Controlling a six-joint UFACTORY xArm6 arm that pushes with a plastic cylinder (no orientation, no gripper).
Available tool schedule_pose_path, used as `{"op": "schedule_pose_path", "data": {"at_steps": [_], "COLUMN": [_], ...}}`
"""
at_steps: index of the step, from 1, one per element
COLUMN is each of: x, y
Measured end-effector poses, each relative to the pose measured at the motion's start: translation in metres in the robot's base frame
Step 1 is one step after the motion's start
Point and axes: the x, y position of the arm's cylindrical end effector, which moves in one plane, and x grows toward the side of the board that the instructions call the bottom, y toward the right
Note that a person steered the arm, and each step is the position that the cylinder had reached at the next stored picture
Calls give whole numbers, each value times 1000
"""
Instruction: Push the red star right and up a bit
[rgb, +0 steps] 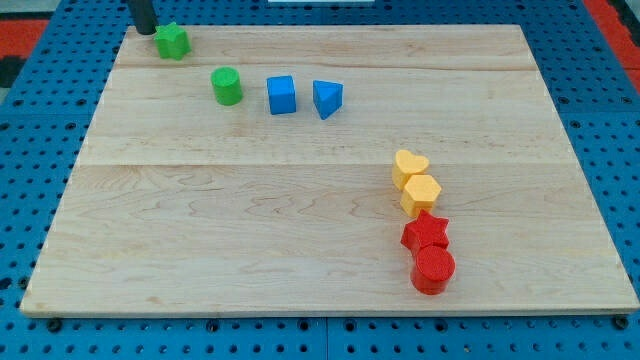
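The red star (425, 234) lies at the view's lower right on the wooden board (250, 220). It touches a red cylinder (433, 269) just below it and a yellow hexagon (421, 193) just above it. A yellow heart (409, 167) sits above the hexagon. My tip (145, 29) is at the view's top left, right beside a green star-like block (172, 41) and far from the red star.
A green cylinder (227, 86), a blue cube (282, 95) and a blue triangle (327, 98) form a row in the upper middle. The board rests on a blue pegboard table (600, 150).
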Motion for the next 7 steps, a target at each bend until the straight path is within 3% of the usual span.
{"op": "schedule_pose_path", "data": {"at_steps": [2,3,4,5,6,7], "x": [24,33,117,197,252,298], "y": [16,-25,-5,104,207,249]}}
